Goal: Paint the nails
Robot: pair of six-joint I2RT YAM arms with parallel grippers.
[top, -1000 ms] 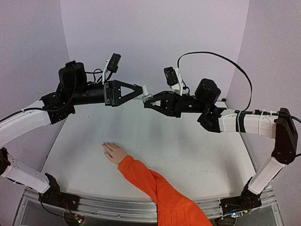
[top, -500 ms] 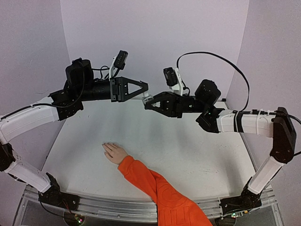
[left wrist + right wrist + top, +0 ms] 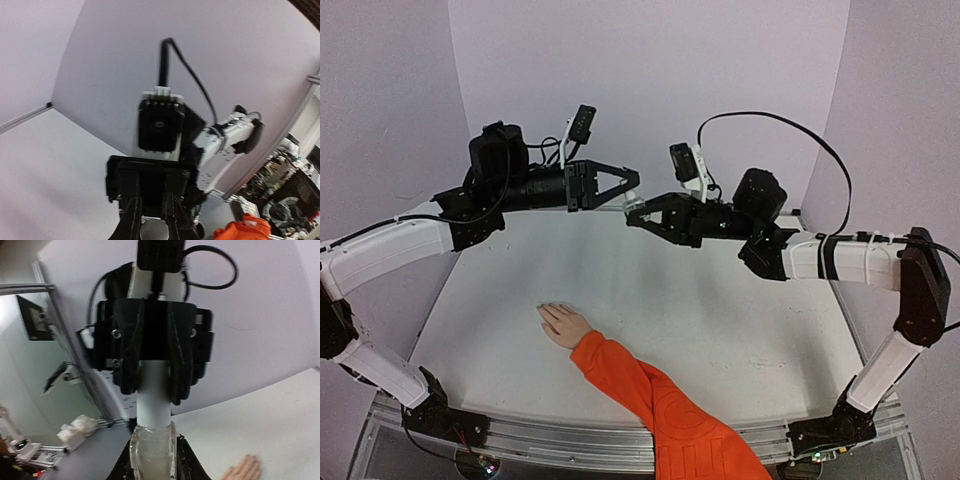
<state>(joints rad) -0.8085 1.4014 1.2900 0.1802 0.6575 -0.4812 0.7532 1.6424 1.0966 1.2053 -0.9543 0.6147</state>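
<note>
Holding both my arms up high over the white surface point(image 3: 750, 330), I have their tips meeting in the middle, near the back wall. My right pincer point(image 3: 632, 217) is clamped on a small bottle point(image 3: 152, 455) that looks pale and a bit see-through. My left pincer point(image 3: 634, 186) comes from the other side and is squeezed tight on the white cap point(image 3: 152, 405). The cap and the bottle touch and make one straight line between my two pincers. Down below, a small hand point(image 3: 563, 324) lies flat on the surface, closer to my side and a little to the left. It comes out of a bright orange sleeve point(image 3: 655, 405) that runs off the near edge. Its fingers point away from me and to the left. The nails point(image 3: 544, 312) are at the tips of those fingers, but they are too tiny for me to see well. The hand is well apart from both pincers and the bottle.
</note>
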